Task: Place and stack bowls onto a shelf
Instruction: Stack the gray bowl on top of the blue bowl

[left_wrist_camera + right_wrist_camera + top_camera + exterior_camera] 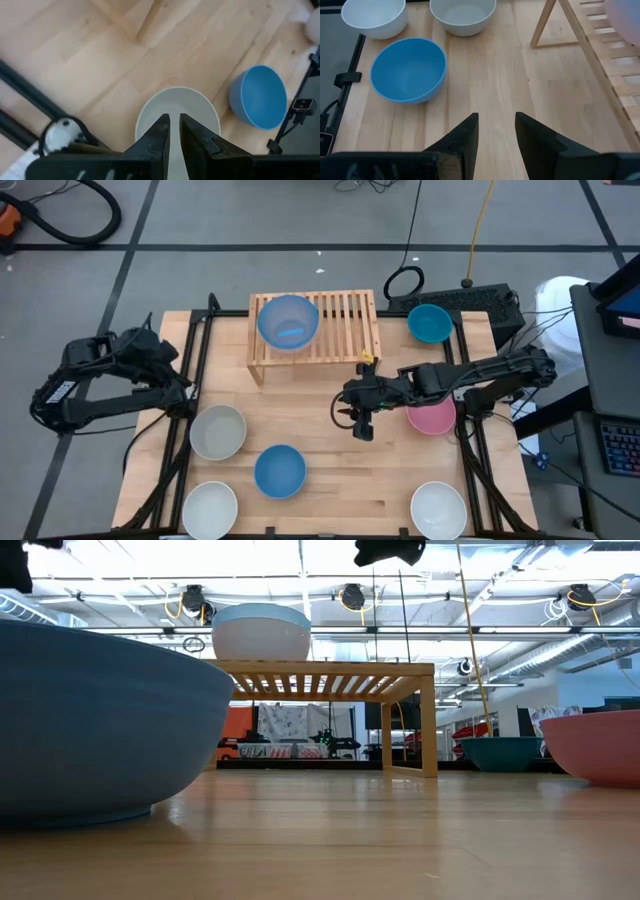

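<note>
A pale blue bowl [288, 320] stands upright on the left part of the slatted wooden shelf [345, 310]; it also shows in the low view [262, 632]. On the table stand a grey-beige bowl [218, 431], a blue bowl [279, 470], two white bowls [210, 508] [438, 510], a pink bowl [432, 416] and a teal bowl [430, 323]. My right gripper [355, 420] is open and empty above the table's middle, in front of the shelf. My left gripper [173, 131] is moving at the table's left edge, its fingers almost together, with the grey-beige bowl [177, 107] beyond them.
The black frame rails [195, 350] run along the table's left and right edges. Bare wood lies between the shelf and the blue bowl [409, 69]. The pink bowl sits under my right arm. A keyboard [470, 298] lies behind the teal bowl.
</note>
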Motion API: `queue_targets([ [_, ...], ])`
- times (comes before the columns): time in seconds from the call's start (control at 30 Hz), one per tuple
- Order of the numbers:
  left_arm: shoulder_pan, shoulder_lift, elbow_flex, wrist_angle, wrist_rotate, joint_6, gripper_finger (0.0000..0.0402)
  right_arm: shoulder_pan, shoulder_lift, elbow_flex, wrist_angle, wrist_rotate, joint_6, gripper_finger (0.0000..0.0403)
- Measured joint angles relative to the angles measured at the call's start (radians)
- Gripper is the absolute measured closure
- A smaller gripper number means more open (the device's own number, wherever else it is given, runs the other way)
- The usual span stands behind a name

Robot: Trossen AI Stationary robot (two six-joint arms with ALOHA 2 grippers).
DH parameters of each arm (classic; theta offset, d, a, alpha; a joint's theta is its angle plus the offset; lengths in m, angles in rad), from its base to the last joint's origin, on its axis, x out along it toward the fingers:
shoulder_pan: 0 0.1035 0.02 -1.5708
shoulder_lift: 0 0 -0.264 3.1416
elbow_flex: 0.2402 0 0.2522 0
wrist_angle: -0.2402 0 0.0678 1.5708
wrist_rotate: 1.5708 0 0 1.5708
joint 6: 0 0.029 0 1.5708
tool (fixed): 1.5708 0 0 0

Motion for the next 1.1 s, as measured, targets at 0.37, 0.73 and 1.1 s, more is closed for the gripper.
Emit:
queue_targets([
  [0.37, 0.000, 0.000, -0.029, 0.003, 0.140, 0.014, 0.0395, 0.000, 0.000, 0.000, 0.014, 0.000, -0.030, 0.0282],
  [0.73, 0.000, 0.039, -0.028, 0.097, 0.157, 0.077, 0.0374, 0.000, 0.000, 0.000, 0.028, 0.004, -0.052, 0.0282],
  [1.1, -0.001, 0.217, -0.028, 0.110, 0.186, 0.198, 0.0335, 0.000, 0.000, 0.000, 0.028, 0.005, -0.079, 0.0282],
])
